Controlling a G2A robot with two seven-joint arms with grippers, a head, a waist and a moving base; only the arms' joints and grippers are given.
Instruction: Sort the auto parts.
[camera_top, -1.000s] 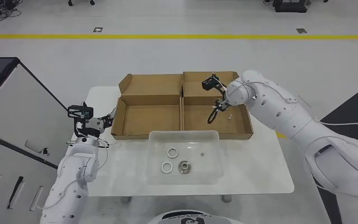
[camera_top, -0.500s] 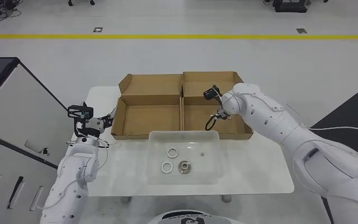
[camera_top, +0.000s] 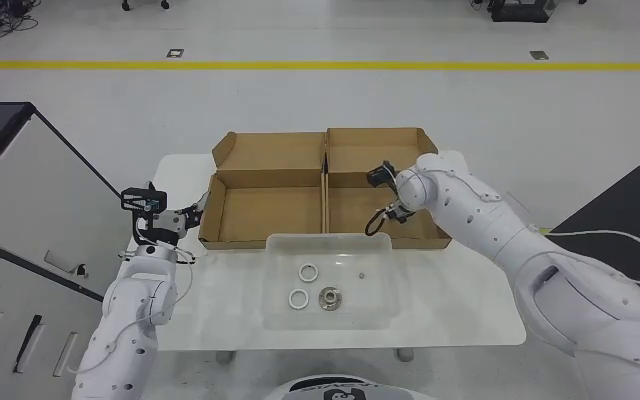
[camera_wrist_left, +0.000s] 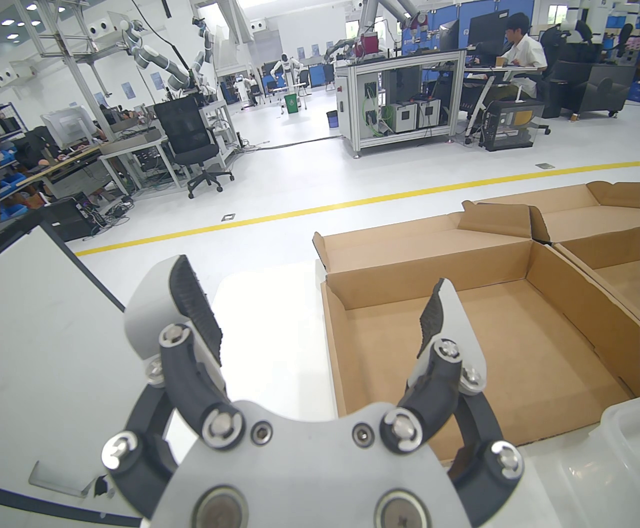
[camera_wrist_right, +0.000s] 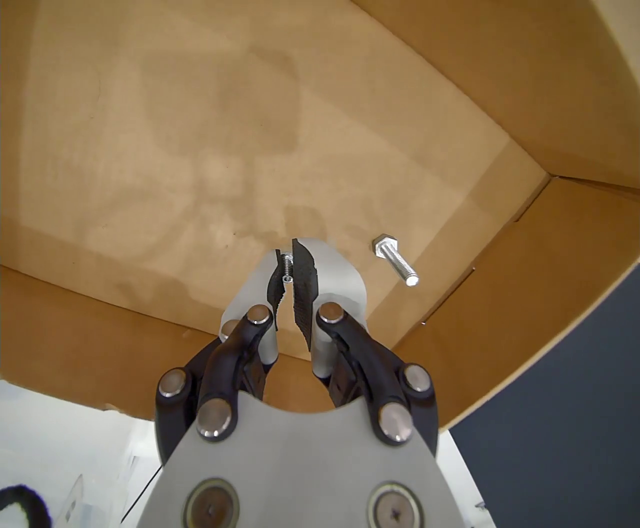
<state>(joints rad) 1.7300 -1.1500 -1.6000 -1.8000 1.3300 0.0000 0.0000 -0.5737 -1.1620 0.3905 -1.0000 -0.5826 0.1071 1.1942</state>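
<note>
So the right tool (camera_wrist_right: 289, 272) is pinched shut on a small screw (camera_wrist_right: 286, 270). The screw sits right at the tips of the pads with its long axis running roughly along the fingers, not across them. The tool hangs over the floor of the right cardboard box (camera_top: 350, 215), near the wall closest to the robot. A bigger bolt (camera_wrist_right: 395, 260) is already lying flat in there, just off to one side of the tool, near a corner of the box. My guess is the drop-off comes next: opening the fingers should let the screw fall close to the bolt without hitting it.

The left tool (camera_wrist_left: 312, 287) is wide open and holding nothing, parked beside the outer wall of the left cardboard box (camera_top: 265, 215), so the right arm is clearly the nearer one for this.

On the white surface (camera_top: 470, 300), a clear tray (camera_top: 375, 300) sits in front of both boxes with two white rings (camera_top: 310, 271) and a metal hub (camera_top: 329, 297) in it, plus a tiny piece (camera_top: 361, 268) I can't identify. Beyond the surface there's open floor with a yellow line (camera_top: 320, 65), and workstations farther back.
</note>
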